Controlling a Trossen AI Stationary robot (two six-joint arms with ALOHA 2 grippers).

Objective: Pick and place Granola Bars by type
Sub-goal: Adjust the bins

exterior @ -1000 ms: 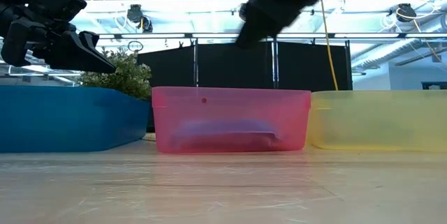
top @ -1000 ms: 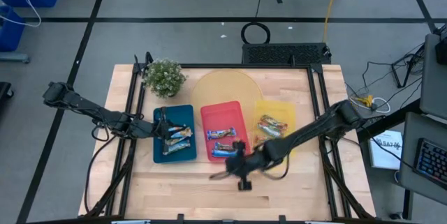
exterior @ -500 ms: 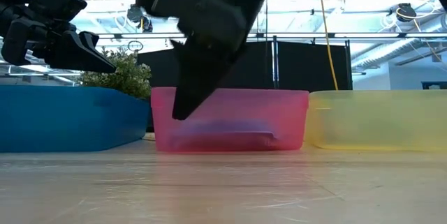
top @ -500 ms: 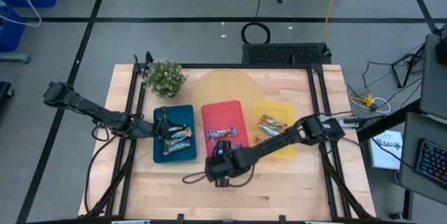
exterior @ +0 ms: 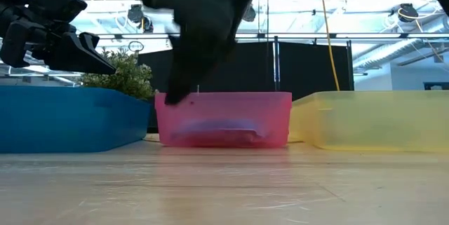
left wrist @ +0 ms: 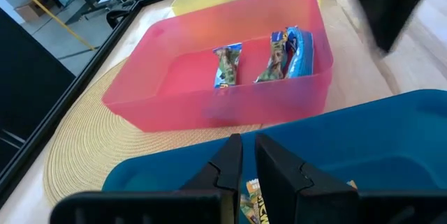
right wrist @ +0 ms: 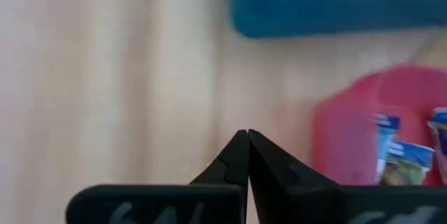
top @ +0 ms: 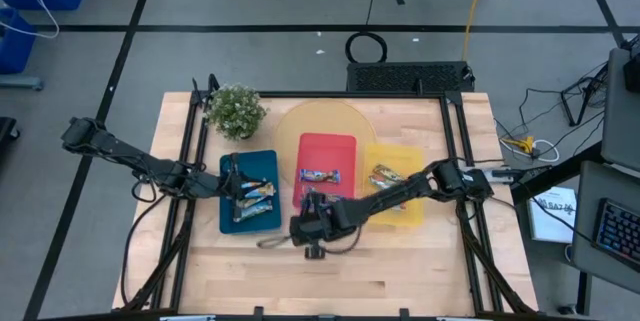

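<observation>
pale wood bench (top: 400, 261) carries three trays in a row: blue tray (top: 262, 223), red tray (top: 328, 149), yellow tray (top: 405, 159). we see bars (top: 250, 195) in the blue tray lying with their long axes across the row, bars crosswise in the red tray, and more bars (top: 388, 178) slanted in the yellow tray. our right end effector (top: 305, 223) sits low at the red tray's near corner, fingers pressed together and empty. our left end effector (top: 232, 181) hangs over the blue tray, its fingers a narrow gap apart, holding nothing.
</observation>
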